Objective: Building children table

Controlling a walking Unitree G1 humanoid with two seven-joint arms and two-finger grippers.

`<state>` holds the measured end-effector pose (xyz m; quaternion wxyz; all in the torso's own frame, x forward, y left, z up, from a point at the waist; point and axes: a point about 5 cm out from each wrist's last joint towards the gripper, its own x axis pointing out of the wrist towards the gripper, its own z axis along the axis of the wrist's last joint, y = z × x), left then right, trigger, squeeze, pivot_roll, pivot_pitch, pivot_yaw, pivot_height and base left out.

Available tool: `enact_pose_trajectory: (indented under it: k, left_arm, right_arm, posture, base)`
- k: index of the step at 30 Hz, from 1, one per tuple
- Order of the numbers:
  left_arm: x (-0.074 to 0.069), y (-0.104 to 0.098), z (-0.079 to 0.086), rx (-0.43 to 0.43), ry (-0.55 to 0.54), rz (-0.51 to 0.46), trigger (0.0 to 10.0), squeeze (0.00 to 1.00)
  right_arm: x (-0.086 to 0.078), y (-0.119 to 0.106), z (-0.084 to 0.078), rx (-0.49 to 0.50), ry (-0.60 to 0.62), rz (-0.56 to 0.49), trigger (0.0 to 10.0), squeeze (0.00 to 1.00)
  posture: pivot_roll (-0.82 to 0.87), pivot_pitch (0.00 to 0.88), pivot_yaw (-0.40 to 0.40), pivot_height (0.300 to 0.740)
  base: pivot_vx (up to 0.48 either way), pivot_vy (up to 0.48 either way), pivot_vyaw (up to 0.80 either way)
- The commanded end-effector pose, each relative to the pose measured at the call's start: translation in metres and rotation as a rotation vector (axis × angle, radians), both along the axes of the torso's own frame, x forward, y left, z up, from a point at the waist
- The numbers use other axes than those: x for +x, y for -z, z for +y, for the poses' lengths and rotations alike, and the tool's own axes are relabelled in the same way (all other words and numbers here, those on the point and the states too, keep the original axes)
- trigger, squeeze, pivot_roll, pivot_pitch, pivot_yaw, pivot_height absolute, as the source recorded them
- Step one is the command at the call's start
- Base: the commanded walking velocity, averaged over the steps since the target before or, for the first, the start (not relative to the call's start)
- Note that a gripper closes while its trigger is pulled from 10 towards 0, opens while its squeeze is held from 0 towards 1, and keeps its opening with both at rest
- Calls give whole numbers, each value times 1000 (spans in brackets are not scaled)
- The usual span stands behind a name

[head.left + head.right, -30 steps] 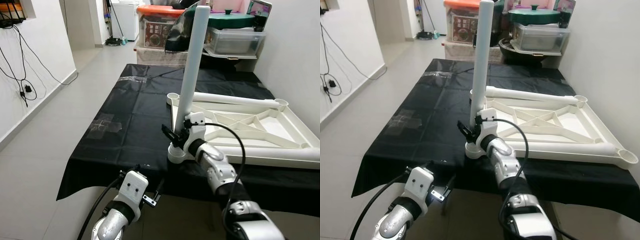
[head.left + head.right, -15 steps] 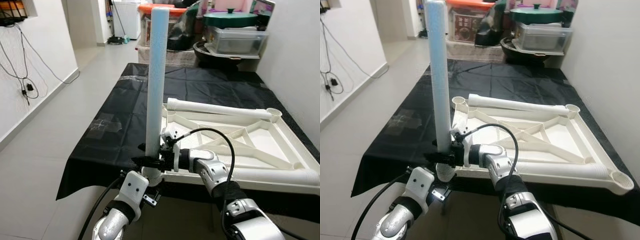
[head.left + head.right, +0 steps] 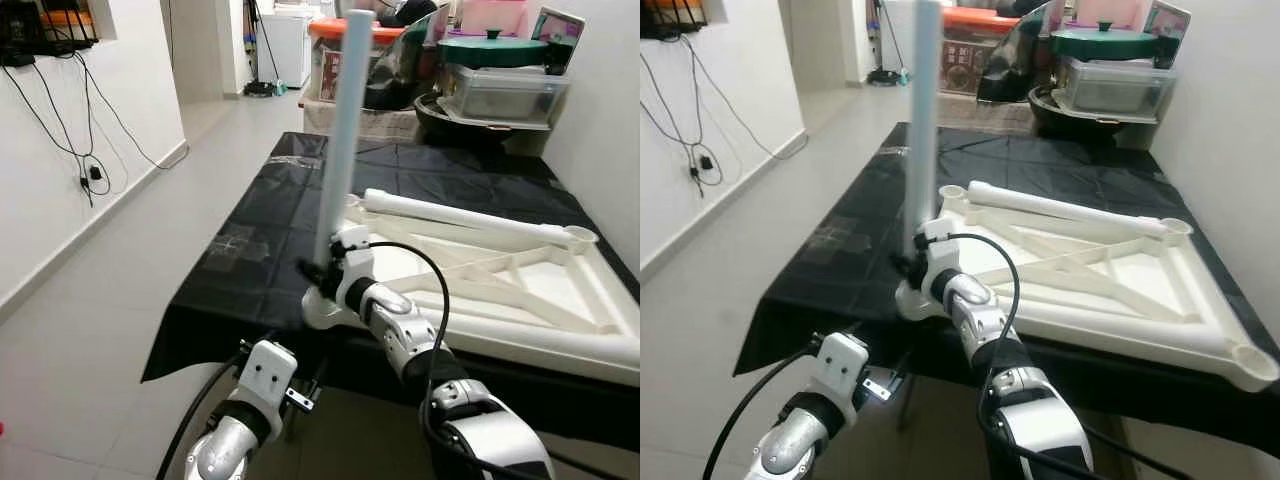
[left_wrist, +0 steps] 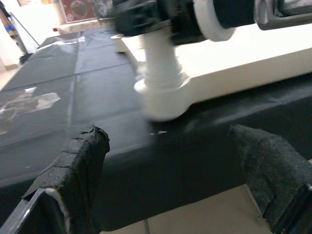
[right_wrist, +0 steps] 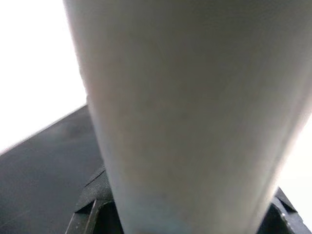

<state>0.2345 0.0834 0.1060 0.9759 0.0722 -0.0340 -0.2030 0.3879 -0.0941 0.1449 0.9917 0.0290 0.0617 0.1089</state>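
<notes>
Now my right gripper (image 3: 318, 272) clamps the leg (image 3: 341, 130) in the tabletop's (image 3: 520, 290) near-left socket; next, keep twisting and rocking it.

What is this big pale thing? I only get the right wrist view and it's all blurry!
Observer: It is a long white plastic tube, a table leg. It stands up with its foot in the near corner socket of the upside-down white plastic tabletop. The right gripper is shut on it low down.
Operator: Where's the other gripper?
Observer: The left gripper hangs open just off the edge of the black sheet that covers the work table, touching nothing.
Operator: Is there another leg?
Observer: Yes, a second white tube lies flat along the tabletop's far edge.
</notes>
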Motion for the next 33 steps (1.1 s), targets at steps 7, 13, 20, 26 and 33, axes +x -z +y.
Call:
enact_pose_trajectory:
  k: [7, 13, 20, 26, 33]
  left_arm:
    - [0, 2, 2, -1, 1, 14, 10000, 0]
    - [1, 1, 1, -5, -7, 13, 10000, 0]
    - [1, 1, 1, -8, -10, 14, 10000, 0]
    - [1, 1, 1, -8, -10, 14, 10000, 0]
    - [3, 1, 2, -9, -5, 15, 10000, 0]
  right_arm:
    - [-18, 2, -29, 7, 583, -62, 0, 0]
    - [-20, -5, 13, 130, 329, -129, 10000, 0]
    - [-15, -12, 23, 213, 109, -165, 10000, 0]
    - [-13, -12, 20, 250, 11, -142, 10000, 0]
    - [-17, -8, 26, 175, -548, -52, 10000, 0]
  posture:
    - [68, 0, -65, 740]
    - [69, 0, -70, 740]
    - [67, 0, -70, 740]
    - [67, 0, -71, 740]
    - [61, 0, -62, 740]
  base:
    - [0, 0, 0]
    - [0, 0, 0]
    - [0, 0, 0]
    - [0, 0, 0]
    - [0, 0, 0]
